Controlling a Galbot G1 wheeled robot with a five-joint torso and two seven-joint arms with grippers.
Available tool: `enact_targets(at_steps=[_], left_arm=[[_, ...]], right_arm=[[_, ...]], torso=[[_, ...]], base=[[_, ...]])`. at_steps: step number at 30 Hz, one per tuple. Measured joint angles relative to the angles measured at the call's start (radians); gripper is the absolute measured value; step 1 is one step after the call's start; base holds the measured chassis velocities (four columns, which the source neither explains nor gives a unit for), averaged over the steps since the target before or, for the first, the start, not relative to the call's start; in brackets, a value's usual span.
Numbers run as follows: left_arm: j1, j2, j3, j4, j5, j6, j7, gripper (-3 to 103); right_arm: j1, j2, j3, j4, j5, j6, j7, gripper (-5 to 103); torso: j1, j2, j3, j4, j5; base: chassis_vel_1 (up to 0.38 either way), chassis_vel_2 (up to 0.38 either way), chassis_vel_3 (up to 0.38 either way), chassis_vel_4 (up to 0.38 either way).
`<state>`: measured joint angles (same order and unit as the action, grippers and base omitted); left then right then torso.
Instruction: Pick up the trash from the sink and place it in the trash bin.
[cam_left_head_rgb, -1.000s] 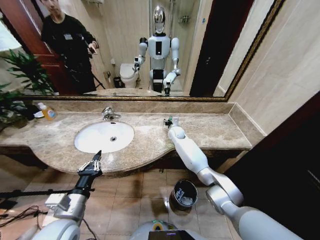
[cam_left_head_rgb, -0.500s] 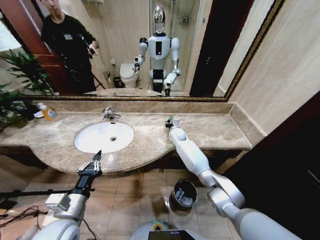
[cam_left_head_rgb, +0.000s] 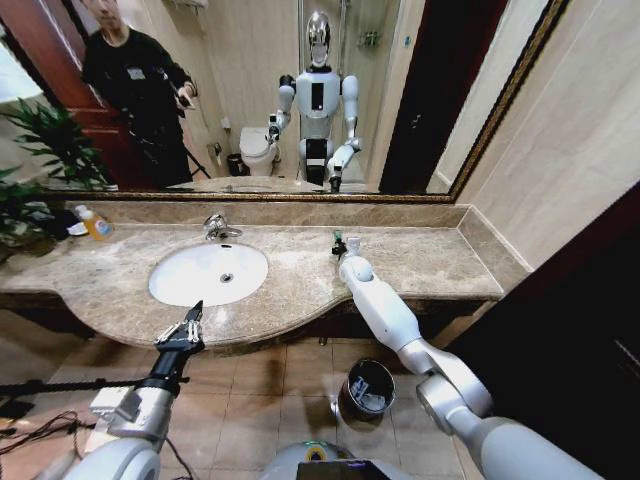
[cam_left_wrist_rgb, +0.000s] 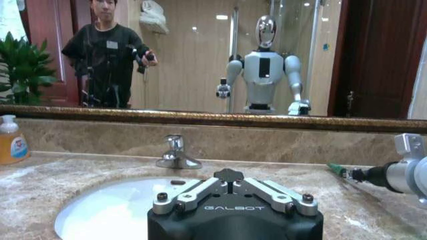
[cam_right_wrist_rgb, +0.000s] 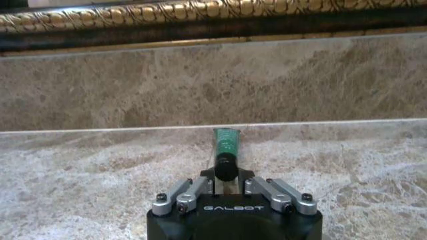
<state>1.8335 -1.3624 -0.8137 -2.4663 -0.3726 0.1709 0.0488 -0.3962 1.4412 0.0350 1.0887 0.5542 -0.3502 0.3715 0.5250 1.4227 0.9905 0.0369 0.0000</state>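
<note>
At the far left of the head view the yellow-orange soap bottle (cam_left_head_rgb: 95, 224) stands against the backsplash, well clear of the basin and no part of the job. Low in the left half, the left gripper (cam_left_head_rgb: 192, 323) hovers at the front edge of the counter, just short of the sink (cam_left_head_rgb: 165, 285), with its fingers drawn close together and nothing between them; it looks parked there so as to leave the work to the other arm. The sink's oval bowl lies left of centre with the chrome faucet (cam_left_head_rgb: 217, 227) behind it, and no trash can be made out in it from this view.

Right of centre, the right gripper (cam_left_head_rgb: 340, 244) is stretched out over the marble counter (cam_left_head_rgb: 430, 260) near the backsplash. Its own wrist view shows the fingers closed on a small tube with a green end (cam_right_wrist_rgb: 226, 145), the green tip sticking forward past the fingertips toward the wall. The grip sits on the rear of the tube, probably because that was the part within reach. In the left wrist view the same green tip (cam_left_wrist_rgb: 336, 168) juts from that gripper at the right edge.

The trash bin (cam_left_head_rgb: 369, 388) stands on the floor in the lower middle of the head view, below the counter's edge and beneath the right forearm, with pale pieces already inside, so the drop-off is judged still to come
</note>
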Motion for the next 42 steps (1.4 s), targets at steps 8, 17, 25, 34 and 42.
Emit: enact_targets(at_steps=[8,17,25,34,42], left_arm=[[0.0,0.0,0.0,0.0,0.0,0.0,0.0,0],[0.0,0.0,0.0,0.0,0.0,0.0,0.0,0],[0.0,0.0,0.0,0.0,0.0,0.0,0.0,0],[0.0,0.0,0.0,0.0,0.0,0.0,0.0,0],[0.0,0.0,0.0,0.0,0.0,0.0,0.0,0]], right_arm=[[-0.084,-0.065,-0.009,0.166,-0.014,0.004,0.024,19],[-0.243,-0.222,-0.009,0.482,0.03,-0.047,0.091,19],[-0.507,-0.348,0.043,0.773,0.05,-0.074,0.117,19],[-0.785,-0.39,0.127,1.004,0.026,-0.084,0.177,19],[-1.081,-0.331,0.21,1.104,-0.085,-0.03,0.171,19]], torso=[[0.0,0.0,0.0,-0.0001,0.0002],[0.0,0.0,0.0,-0.0001,0.0001],[0.0,0.0,0.0,-0.0004,0.0002],[0.0,0.0,0.0,0.0,0.0],[0.0,0.0,0.0,-0.0002,0.0]], base=[[0.0,0.0,0.0,0.0],[0.0,0.0,0.0,0.0],[0.0,0.0,0.0,0.0],[0.0,0.0,0.0,0.0],[0.0,0.0,0.0,0.0]])
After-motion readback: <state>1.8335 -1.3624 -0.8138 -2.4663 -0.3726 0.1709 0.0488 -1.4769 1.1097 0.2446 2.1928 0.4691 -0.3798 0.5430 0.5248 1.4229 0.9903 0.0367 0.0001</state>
